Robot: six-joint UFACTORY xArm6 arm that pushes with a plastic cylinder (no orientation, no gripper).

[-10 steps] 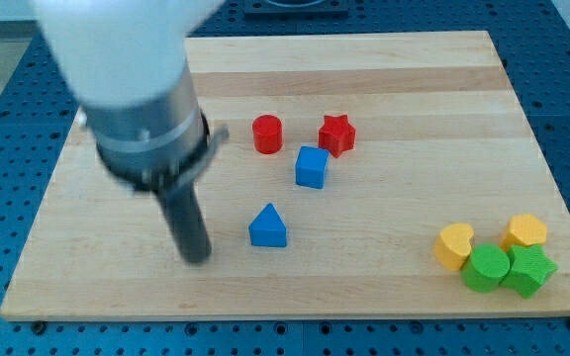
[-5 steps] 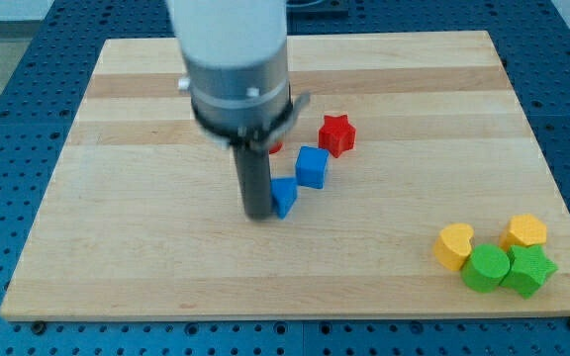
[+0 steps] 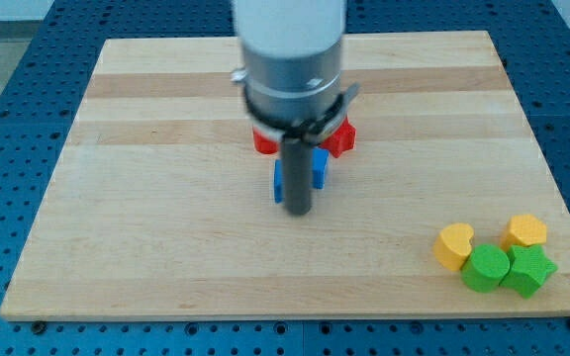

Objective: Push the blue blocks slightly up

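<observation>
My tip [image 3: 298,209] rests on the wooden board [image 3: 146,198] near its middle. The rod hides most of the two blue blocks. A sliver of one blue block [image 3: 278,184] shows on the rod's left side, touching it. Part of the other blue block [image 3: 320,166] shows on the rod's right, just above the tip. Their shapes cannot be made out now. A red cylinder [image 3: 263,142] and a red star [image 3: 340,136] sit just above the blue blocks, partly behind the arm.
At the view's bottom right sits a cluster: a yellow block [image 3: 454,244], another yellow block [image 3: 525,231], a green cylinder [image 3: 486,267] and a green star [image 3: 529,270]. The board's edges border a blue perforated table [image 3: 8,79].
My tip has moved right and slightly up across the board. The blue triangle has been pushed up and right, close beside the blue cube. The rod now covers most of both.
</observation>
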